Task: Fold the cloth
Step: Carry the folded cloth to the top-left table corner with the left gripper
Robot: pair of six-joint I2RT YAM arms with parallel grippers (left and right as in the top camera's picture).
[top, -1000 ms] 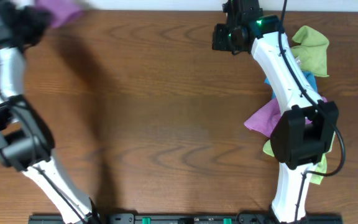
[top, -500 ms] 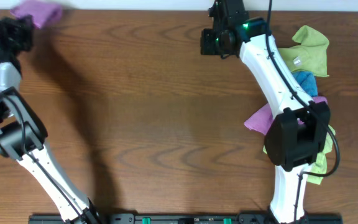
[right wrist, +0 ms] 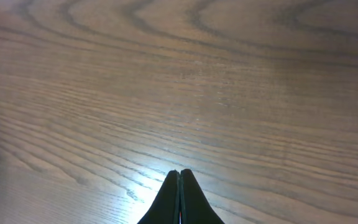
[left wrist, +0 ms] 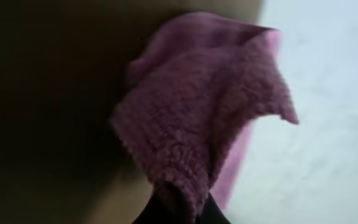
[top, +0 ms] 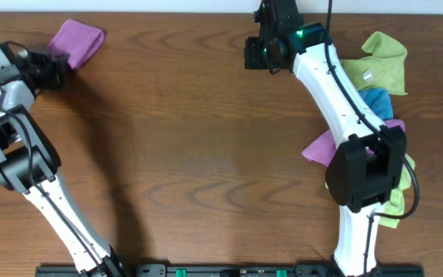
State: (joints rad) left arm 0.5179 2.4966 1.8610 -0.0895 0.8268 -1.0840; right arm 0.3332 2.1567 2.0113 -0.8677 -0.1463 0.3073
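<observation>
Cloth (left wrist: 207,112), fuzzy magenta crumple, in left claw (left wrist: 180,210)

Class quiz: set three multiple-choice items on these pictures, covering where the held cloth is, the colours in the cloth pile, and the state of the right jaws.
1. Where is the held cloth? A far-left corner of the table; B table centre; C on the pile.
2. How many cloth colours show in the pile at the right? A one; B three; C five.
3. The right jaws are: A open; B shut on a cloth; C shut, empty.
Answers: 1 A, the left jaws grip it there. 2 B, green, blue, purple. 3 C, tips meet over bare wood.
</observation>
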